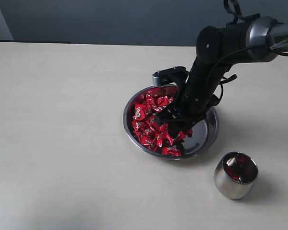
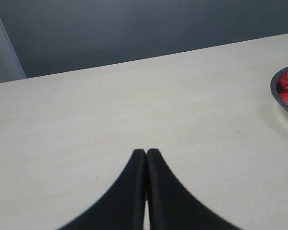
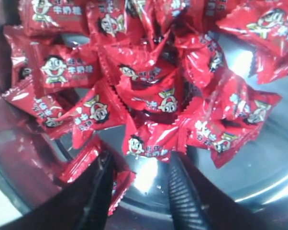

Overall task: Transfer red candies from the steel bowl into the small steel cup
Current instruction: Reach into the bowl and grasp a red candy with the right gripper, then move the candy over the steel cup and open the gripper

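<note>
Pick step: your right gripper (image 3: 140,163) hangs with jaws apart over red candies (image 3: 151,103) in the steel bowl (image 1: 207,140); close on one, then lift.

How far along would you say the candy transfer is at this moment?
Done: the small steel cup already holds a few red candies. In hand: the right gripper is down in the steel bowl, jaws open over the pile, nothing gripped yet. Remaining: most of the candies lie in the bowl. The left gripper sits shut above the table.
</note>
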